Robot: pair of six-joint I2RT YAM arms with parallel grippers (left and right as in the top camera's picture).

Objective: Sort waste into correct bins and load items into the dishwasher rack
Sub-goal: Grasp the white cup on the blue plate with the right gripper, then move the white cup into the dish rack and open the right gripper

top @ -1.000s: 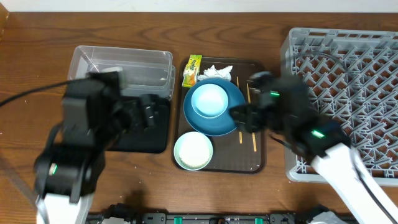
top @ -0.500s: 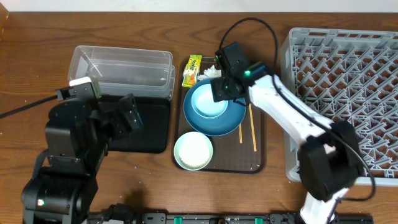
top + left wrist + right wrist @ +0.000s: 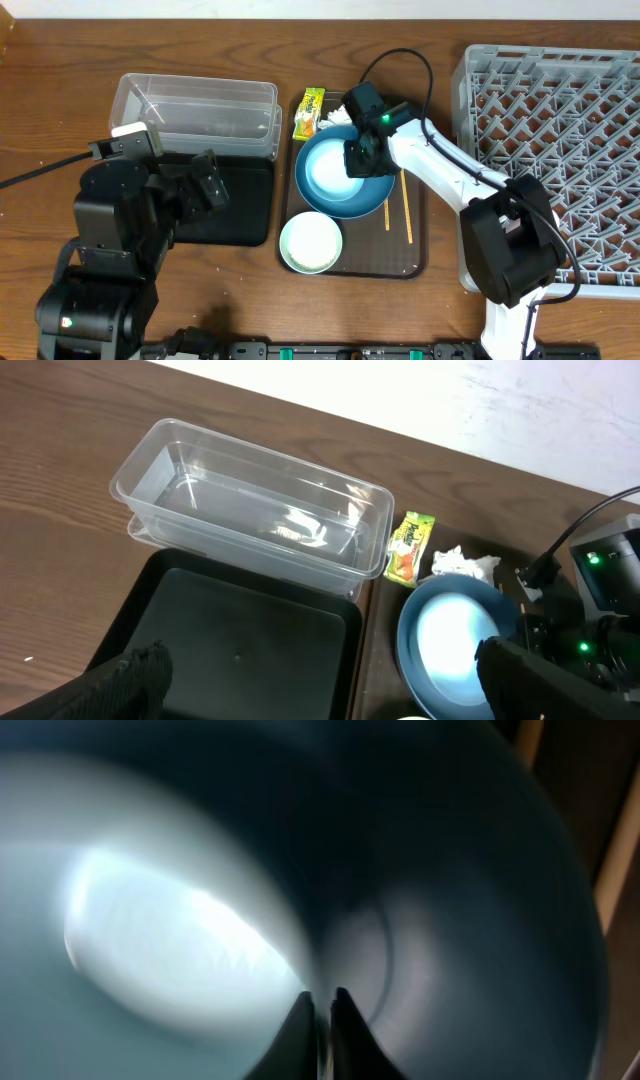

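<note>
- The right gripper point(image 3: 322, 1010) is clenched. In the right wrist view we see its two fingertips almost meeting.
- The fingertips stand where the small pale blue-white bowl point(image 3: 325, 168) meets the inner wall of the large blue bowl point(image 3: 345, 200). The small bowl's rim is pinched between them.
- The small pale blue-white bowl sits nested inside the large blue bowl. The large blue bowl rests on the rectangular brown serving tray point(image 3: 415, 262).
- On the same tray, the pale green-white bowl point(image 3: 311, 243) stands at the left corner nearest the robot, just beside the large blue bowl.
- The two wooden chopsticks point(image 3: 407, 215) lie lengthwise on the tray, just right of the large blue bowl.
- The crumpled white tissue point(image 3: 335, 117) lies at the tray's far edge, partly hidden by the right arm. The yellow-green snack wrapper point(image 3: 309, 112) lies just left of it, at the far left corner.
- The left gripper point(image 3: 322, 660) is released, with its jaws wide apart and nothing between them. It hovers above the shallow black rectangular tray point(image 3: 245, 215).
- The clear rectangular plastic tub point(image 3: 195, 110) stands directly behind the black tray, their edges meeting.
- The large square grey plastic rack point(image 3: 560, 130) stands on the right of the wooden worktop point(image 3: 60, 100), just beside the brown serving tray.
</note>
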